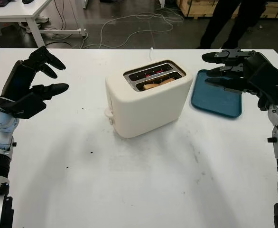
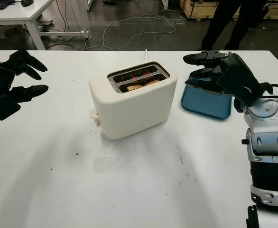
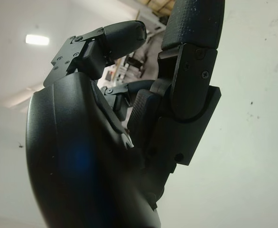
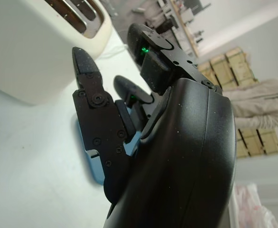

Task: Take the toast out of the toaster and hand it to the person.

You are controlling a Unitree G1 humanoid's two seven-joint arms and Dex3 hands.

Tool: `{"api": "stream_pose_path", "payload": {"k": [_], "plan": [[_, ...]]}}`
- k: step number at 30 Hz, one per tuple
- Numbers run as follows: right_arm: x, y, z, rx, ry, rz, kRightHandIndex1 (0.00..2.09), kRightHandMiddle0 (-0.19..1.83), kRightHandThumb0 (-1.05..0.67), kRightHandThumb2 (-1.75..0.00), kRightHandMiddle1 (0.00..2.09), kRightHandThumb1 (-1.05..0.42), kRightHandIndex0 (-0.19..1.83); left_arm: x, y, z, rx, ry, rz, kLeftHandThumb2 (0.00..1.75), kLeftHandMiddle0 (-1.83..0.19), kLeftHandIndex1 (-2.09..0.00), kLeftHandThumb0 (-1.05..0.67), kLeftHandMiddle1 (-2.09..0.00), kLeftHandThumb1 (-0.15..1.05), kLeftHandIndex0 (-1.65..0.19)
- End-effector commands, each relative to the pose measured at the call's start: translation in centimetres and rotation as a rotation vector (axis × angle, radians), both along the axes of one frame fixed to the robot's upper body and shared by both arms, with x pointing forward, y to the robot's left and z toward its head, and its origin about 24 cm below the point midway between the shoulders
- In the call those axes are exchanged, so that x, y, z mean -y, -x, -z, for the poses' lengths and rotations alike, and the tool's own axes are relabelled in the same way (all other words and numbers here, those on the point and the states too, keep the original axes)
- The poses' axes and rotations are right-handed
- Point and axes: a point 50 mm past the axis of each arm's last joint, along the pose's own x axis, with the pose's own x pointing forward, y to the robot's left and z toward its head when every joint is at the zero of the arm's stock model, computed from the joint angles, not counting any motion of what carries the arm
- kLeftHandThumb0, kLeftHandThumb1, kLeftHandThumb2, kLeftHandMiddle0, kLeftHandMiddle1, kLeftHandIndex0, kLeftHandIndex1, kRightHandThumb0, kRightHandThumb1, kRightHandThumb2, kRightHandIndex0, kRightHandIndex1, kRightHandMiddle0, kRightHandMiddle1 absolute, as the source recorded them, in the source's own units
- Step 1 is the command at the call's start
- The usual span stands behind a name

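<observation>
A cream toaster (image 1: 148, 97) stands in the middle of the white table (image 1: 143, 185), and the toast (image 1: 159, 83) sits low in the nearer of its two slots, only its pale top edge showing, while the far slot glows red inside. Nothing has been grasped yet, but the task is under way: the toaster is on and both hands wait, still. The right hand (image 1: 234, 71) hovers open to the right of the toaster, above a blue tray (image 1: 217, 102), its fingers (image 1: 215, 57) extended toward the toaster and holding nothing. The left hand (image 1: 37, 80) is raised, its fingers only slightly spread, over the table well to the left of the toaster, likewise holding nothing. A person (image 1: 234, 19) stands beyond the far edge of the table (only dark trousers are visible). Next, both hands probably keep still and wait while the toast browns; the slot is narrow and the toast sits low, so the fingers have little to grip.
</observation>
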Motion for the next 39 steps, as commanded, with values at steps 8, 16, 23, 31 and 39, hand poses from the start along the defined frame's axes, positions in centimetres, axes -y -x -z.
{"api": "stream_pose_path", "payload": {"k": [8,16,23,31,39], "plan": [[0.03,0.02,-0.2,0.014,0.0,0.001,0.61,0.75,-0.28,0.0,0.01,-0.83,0.54,-0.07,0.02,-0.05,-0.001,0.017,-0.002,0.2,-0.38,-1.46,-1.05,-1.51,0.92,-0.29],[0.05,0.08,-0.05,-0.004,-0.032,0.004,0.62,0.73,-0.26,0.0,0.0,-0.84,0.5,0.0,0.06,0.02,0.01,0.014,-0.006,0.21,-0.37,-1.46,-1.05,-1.51,0.92,-0.28],[-0.08,0.2,0.01,0.0,-0.005,0.013,0.63,0.74,-0.27,0.0,0.01,-0.84,0.51,-0.04,0.06,0.15,-0.004,0.012,-0.009,0.2,-0.35,-1.47,-1.05,-1.51,0.92,-0.27],[-0.06,0.18,-0.09,0.003,-0.01,0.015,0.62,0.74,-0.26,0.0,0.0,-0.84,0.51,0.04,0.1,0.07,-0.001,0.017,-0.011,0.2,-0.3,-1.49,-1.05,-1.54,0.92,-0.23],[-0.03,0.14,-0.08,0.002,-0.024,0.01,0.62,0.73,-0.24,0.0,0.0,-0.84,0.5,0.08,0.1,0.09,-0.002,0.022,-0.01,0.21,-0.25,-1.5,-1.05,-1.56,0.92,-0.21]]}}
